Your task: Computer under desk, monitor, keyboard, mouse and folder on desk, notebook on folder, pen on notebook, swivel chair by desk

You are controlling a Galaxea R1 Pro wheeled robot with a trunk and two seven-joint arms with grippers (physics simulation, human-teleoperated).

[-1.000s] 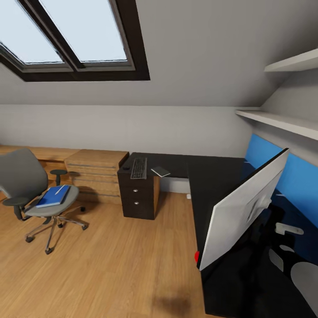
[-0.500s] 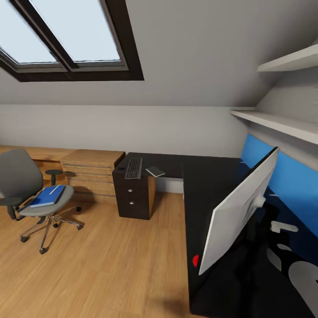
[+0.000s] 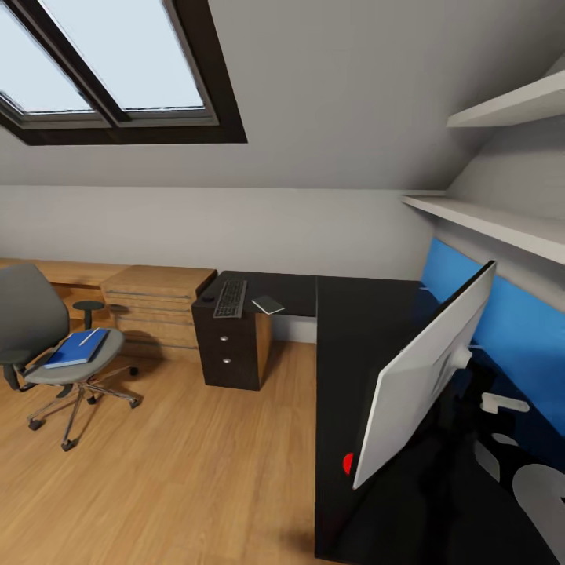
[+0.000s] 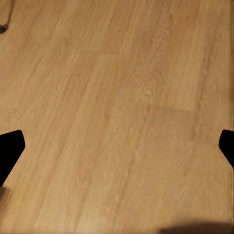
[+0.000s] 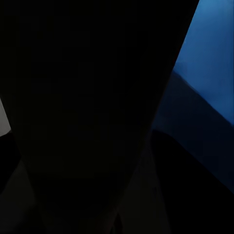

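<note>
Head view is taking in the attic bedroom from beside the worktop, a glossy black L with a dark drawer unit under its far end. The monitor is hanging in the right tool over the near run, grey back toward the camera, red dot at its lower corner; it has yet to be set down on the worktop. The keyboard is lying on the far end above the drawers, with the notebook just beside it and a small dark lump, probably the mouse, at its other side; too small to confirm. The swivel chair is sitting well apart from the worktop on the wood floor, carrying the blue folder on its seat with the pen lying across the folder. Setting the monitor down is likely the next step. The left tool is hanging over bare floor, fingertips spread wide, carrying nothing. The right wrist view is showing dark shapes and a blue panel; right tool is holding the monitor. Computer not identified here.
</note>
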